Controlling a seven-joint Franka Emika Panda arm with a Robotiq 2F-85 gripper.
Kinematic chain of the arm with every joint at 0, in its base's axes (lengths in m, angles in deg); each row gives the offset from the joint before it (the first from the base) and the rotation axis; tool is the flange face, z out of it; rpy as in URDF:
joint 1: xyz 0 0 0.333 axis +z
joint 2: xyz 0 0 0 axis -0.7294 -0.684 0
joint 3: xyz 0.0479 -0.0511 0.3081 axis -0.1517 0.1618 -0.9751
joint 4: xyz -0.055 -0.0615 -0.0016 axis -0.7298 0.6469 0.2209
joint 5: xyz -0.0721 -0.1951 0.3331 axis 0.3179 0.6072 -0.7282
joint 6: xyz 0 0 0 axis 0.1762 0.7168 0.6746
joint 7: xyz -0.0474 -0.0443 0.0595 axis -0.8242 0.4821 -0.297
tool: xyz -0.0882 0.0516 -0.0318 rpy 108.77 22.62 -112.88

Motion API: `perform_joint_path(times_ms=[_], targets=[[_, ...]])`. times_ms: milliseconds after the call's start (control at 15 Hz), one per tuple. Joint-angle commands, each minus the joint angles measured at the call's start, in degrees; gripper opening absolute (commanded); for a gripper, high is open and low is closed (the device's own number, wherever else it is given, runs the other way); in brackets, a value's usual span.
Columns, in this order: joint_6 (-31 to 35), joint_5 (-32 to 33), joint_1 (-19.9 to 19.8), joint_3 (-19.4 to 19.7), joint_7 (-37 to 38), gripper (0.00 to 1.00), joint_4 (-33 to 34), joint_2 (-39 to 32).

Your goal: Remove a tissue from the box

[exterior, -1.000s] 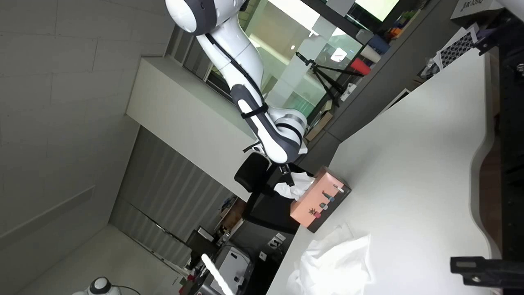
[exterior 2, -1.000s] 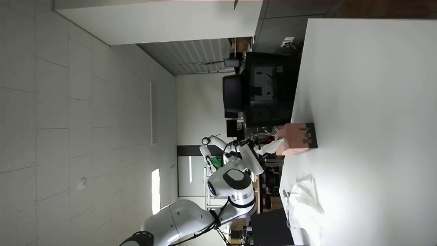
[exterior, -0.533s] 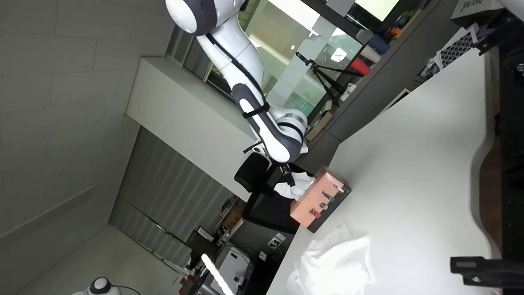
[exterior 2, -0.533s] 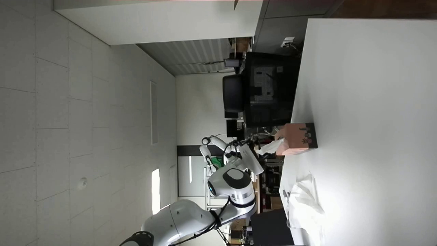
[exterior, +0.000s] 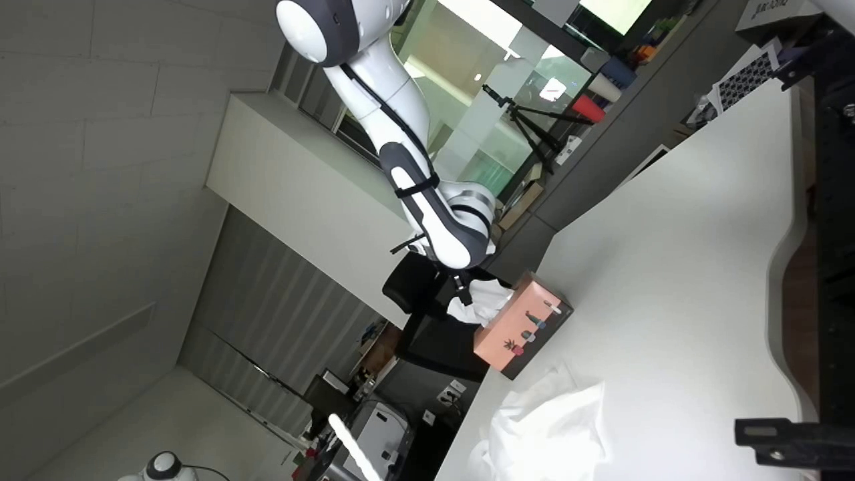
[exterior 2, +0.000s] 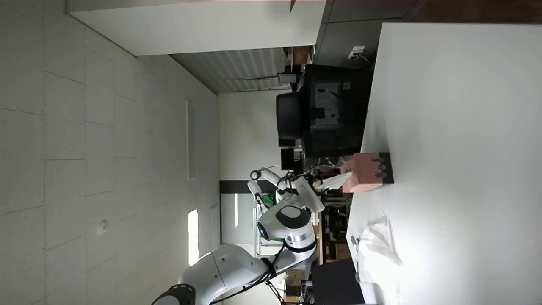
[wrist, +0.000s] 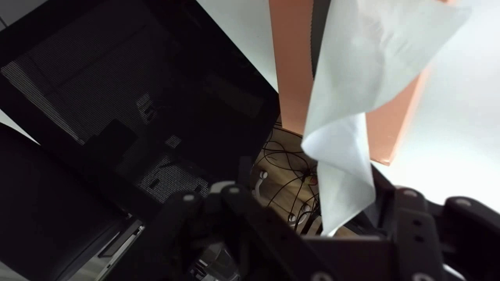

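The tissue box (exterior: 521, 327), pink with a dark base and plant pictures, stands near the table edge; it also shows in an exterior view (exterior 2: 366, 171) and the wrist view (wrist: 295, 66). A white tissue (exterior: 491, 300) sticks out of its opening; it hangs long in the wrist view (wrist: 347, 86) and shows in an exterior view (exterior 2: 336, 181). My gripper (exterior: 463, 296) is at the tissue's outer part. In the wrist view the gripper (wrist: 312, 177) is open, its jaws wide apart. The tissue's free end lies between them, nearer the right finger (wrist: 377, 195).
Crumpled loose white tissues (exterior: 551, 434) lie on the white table (exterior: 681, 287) beside the box; they also show in an exterior view (exterior 2: 379, 250). A black chair (exterior 2: 334, 110) stands against the table edge near the box. A black bracket (exterior: 788, 437) sits at the table's near side.
The arm and gripper have shifted slightly left in both exterior views, a little further from the box. The box and its tissue have not visibly moved.
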State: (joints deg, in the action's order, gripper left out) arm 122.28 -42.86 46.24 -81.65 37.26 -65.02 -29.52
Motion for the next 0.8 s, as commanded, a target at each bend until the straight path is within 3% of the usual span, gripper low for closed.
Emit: perform_joint_path(times_ms=[0, 200, 267, 400, 733], targets=[[0.0, 2.2, -0.8, -0.7, 3.9, 0.38, 2.9, -2.6], [-0.9, 3.0, -2.1, -2.3, 5.2, 0.19, 2.3, -3.6], [-1.8, 1.7, -4.1, -4.9, 3.1, 0.11, 2.1, -3.8], [-2.7, 1.6, -5.5, -6.5, 3.1, 0.01, 2.1, -4.2], [-3.2, 1.8, -8.3, -9.7, 2.0, 0.0, 1.5, -2.4]])
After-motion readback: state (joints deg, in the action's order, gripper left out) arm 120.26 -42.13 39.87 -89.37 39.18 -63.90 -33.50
